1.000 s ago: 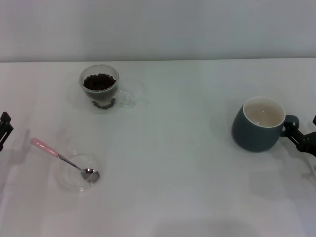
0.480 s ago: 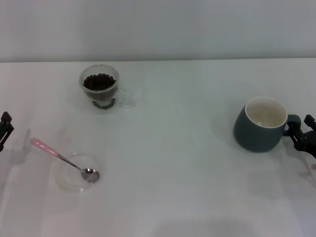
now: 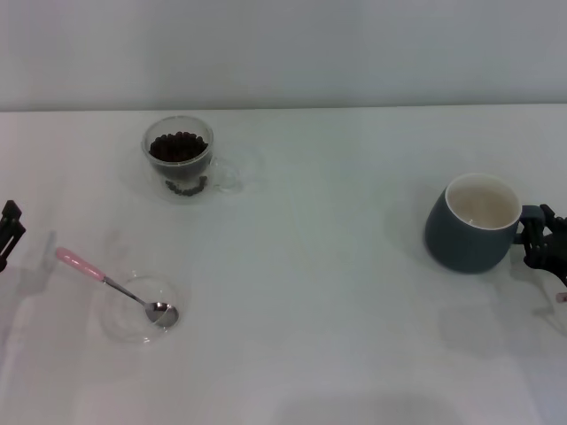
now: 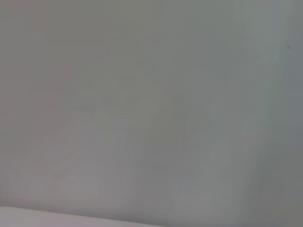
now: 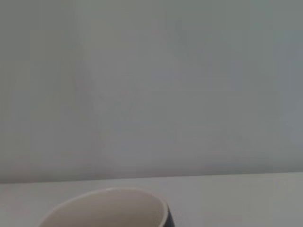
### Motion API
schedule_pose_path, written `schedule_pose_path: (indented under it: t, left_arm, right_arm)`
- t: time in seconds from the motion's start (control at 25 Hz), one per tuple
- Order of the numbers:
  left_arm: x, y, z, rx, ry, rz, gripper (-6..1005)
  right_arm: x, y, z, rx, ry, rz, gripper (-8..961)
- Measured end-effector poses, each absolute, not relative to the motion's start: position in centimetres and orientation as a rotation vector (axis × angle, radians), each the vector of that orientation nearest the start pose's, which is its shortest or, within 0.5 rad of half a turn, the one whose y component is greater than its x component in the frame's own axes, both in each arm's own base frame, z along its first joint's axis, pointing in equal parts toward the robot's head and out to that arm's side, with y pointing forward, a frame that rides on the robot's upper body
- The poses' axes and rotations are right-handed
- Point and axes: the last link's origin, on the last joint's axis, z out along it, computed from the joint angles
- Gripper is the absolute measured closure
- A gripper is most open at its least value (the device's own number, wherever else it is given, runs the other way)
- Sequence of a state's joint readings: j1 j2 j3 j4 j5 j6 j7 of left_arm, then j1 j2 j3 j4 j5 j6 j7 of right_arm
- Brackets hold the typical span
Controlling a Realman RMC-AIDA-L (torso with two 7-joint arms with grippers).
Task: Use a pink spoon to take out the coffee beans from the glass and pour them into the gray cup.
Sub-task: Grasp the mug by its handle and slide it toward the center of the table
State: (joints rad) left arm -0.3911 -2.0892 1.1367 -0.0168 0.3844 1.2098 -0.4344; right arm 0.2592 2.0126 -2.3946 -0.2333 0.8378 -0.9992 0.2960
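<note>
Head view: white table (image 3: pixel 310 266) under a plain pale wall. Far left of the table, the glass (image 3: pixel 181 156), upright, holding a heap of coffee beans (image 3: pixel 178 146), clear handle turned toward the middle. Nearer and further left, the pink spoon (image 3: pixel 115 286), lying with its metal bowl inside a shallow clear glass dish (image 3: pixel 140 307) and its pink handle sticking out over the rim, pointing left and away. Well apart on the right, the gray cup (image 3: pixel 478 222), upright, cream inside showing no beans, loop handle turned to the right edge. Right pincer (image 3: pixel 542 239) at that handle, dark fingers touching it, seemingly closed around the loop. Left pincer (image 3: pixel 7 232) at the left edge, only a dark tip showing, clear of everything; width of its opening impossible to tell.

Left wrist view: only blank pale wall and a sliver of table at one edge.

Right wrist view: pale wall, a strip of table, and the cup's cream rim (image 5: pixel 106 208) close up.
</note>
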Motion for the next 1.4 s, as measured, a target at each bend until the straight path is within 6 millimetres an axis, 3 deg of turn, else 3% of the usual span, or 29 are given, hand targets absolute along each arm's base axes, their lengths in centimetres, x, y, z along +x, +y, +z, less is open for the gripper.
schedule_pose_path:
  t: [0.16, 0.84, 1.4]
  left_arm:
    - [-36.9, 29.3, -1.2, -1.591, -0.777, -0.727, 124]
    - [-36.7, 29.5, -1.3, -1.594, -0.774, -0.732, 124]
    - [-36.6, 29.6, -1.3, -1.588, -0.793, -0.754, 123]
  right_arm:
    - [39.1, 27.4, -2.2, -1.635, 0.845, 0.555, 775]
    - [38.1, 27.6, -2.3, -1.638, 0.827, 0.611, 783]
    - [33.7, 28.1, -5.6, -1.800, 0.804, 0.734, 780]
